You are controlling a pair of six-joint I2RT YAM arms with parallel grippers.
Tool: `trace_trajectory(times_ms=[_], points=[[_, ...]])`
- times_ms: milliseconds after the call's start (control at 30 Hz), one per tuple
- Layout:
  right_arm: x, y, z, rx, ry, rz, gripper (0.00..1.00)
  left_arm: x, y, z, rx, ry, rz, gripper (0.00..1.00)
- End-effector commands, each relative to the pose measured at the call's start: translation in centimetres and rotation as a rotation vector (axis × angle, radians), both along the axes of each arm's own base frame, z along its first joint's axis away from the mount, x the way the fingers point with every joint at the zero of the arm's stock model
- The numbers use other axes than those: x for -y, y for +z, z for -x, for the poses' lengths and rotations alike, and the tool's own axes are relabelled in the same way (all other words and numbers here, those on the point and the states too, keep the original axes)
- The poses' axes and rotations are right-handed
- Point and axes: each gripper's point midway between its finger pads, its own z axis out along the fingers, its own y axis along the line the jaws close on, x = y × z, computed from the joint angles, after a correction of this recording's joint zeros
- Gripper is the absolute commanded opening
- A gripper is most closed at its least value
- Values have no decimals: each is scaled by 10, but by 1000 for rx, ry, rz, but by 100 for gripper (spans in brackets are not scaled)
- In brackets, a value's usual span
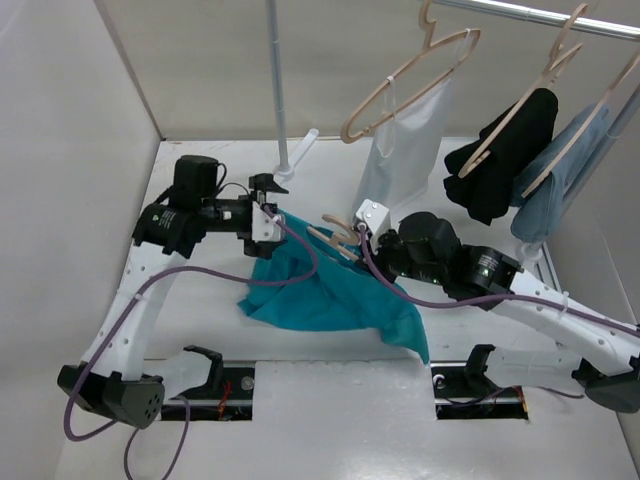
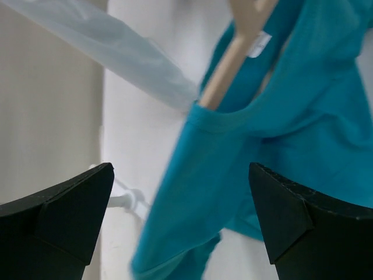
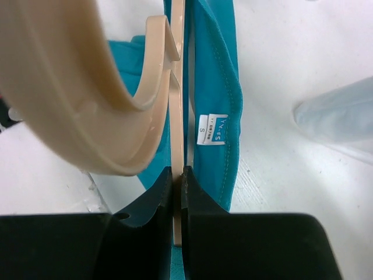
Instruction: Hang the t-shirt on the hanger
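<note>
**Q.** What is the right gripper (image 3: 178,175) doing, nearest us?

**A.** Its fingers are pressed together on one thin arm of the wooden hanger (image 3: 175,87), to the side of the hook. Pinched there, the hanger is steadied, and its other arm is left free to take cloth.

**Q.** And where is the t-shirt (image 1: 330,290)?

**A.** It lies under and ahead of that gripper, with its lower part spread on the table (image 1: 320,400) and its collar drawn up against the hanger. The size label (image 3: 211,128) sits just beside the held arm. From the left wrist, one hanger arm enters the neck opening, so the shirt looks partly threaded and not yet seated.

**Q.** What about the left gripper (image 2: 180,166)?

**A.** It is spread wide with nothing between its fingers, and the collar hangs just beyond the tips. That position probably suits a fresh grasp on the collar edge, to pull it over the hanger's arm.

**Q.** What is farther off?

**A.** Beyond both tools, a white translucent garment (image 1: 405,140) hangs from the rail (image 1: 540,15). That is presumably where the dressed hanger belongs.
</note>
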Motion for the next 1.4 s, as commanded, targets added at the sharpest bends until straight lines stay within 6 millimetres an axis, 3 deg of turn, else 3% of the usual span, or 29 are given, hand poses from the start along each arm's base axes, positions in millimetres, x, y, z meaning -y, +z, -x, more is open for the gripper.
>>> trace_trajectory(times_ms=[0, 33, 100, 133, 167, 200, 233, 267, 333, 367, 400, 433, 467, 533, 567, 600, 633, 667, 700, 733, 833, 933, 1000, 1367], points=[[-22, 57, -10, 77, -4, -155, 0, 12, 4, 22, -18, -45, 55, 100], [-21, 61, -17, 81, -45, -168, 0, 15, 30, 19, -7, 23, 153, 100], [-27, 71, -19, 68, -77, -206, 0, 14, 33, 19, -55, 103, 252, 100], [-33, 71, -20, 33, -105, -231, 0, 9, 52, 31, -28, 136, 330, 100], [-35, 77, -28, 34, -152, -261, 0, 5, 74, 30, -37, 198, 445, 98], [-40, 86, -28, 27, -165, -298, 0, 2, 78, 36, -39, 218, 486, 95], [-50, 81, -29, -19, -193, -324, 0, -1, 75, 40, -60, 235, 511, 87], [-53, 94, -38, -8, -243, -381, 0, -5, 81, 53, -70, 243, 539, 82], [-65, 106, -40, -27, -283, -455, 0, -4, 65, 65, -195, 249, 525, 74], [-76, 100, -48, -67, -326, -482, 0, -6, 62, 71, -237, 260, 521, 70], [-80, 105, -56, -61, -387, -521, 0, -6, 47, 78, -319, 272, 501, 59], [-86, 115, -58, -72, -420, -564, 0, -6, 39, 77, -369, 300, 499, 59], [-99, 104, -66, -93, -463, -567, 0, -7, 31, 77, -439, 339, 508, 59], [-109, 111, -76, -61, -541, -598, 0, -13, 19, 72, -494, 428, 503, 64], [-113, 132, -83, -50, -565, -649, 0, -16, 15, 70, -512, 458, 499, 69], [-128, 122, -89, -55, -589, -635, 0, -17, 13, 68, -522, 480, 491, 75], [-127, 125, -97, -34, -634, -639, 0, -23, 12, 66, -523, 523, 485, 80], [-129, 144, -101, -32, -656, -692, 0, -25, 8, 65, -530, 543, 478, 92], [-140, 136, -104, -43, -680, -696, 0, -27, 7, 63, -526, 557, 468, 98], [-138, 139, -110, -34, -724, -714, 0, -30, 5, 60, -518, 579, 460, 100], [-142, 135, -117, -43, -771, -740, 0, -34, 1, 59, -505, 607, 454, 100], [-144, 131, -117, -93, -802, -803, 0, -51, -15, 46, -467, 732, 452, 100], [-145, 135, -117, -114, -804, -853, 0, -60, -15, 40, -407, 776, 458, 100], [-164, 115, -114, -237, -796, -917, 0, -39, -14, 33, -344, 617, 458, 100]])
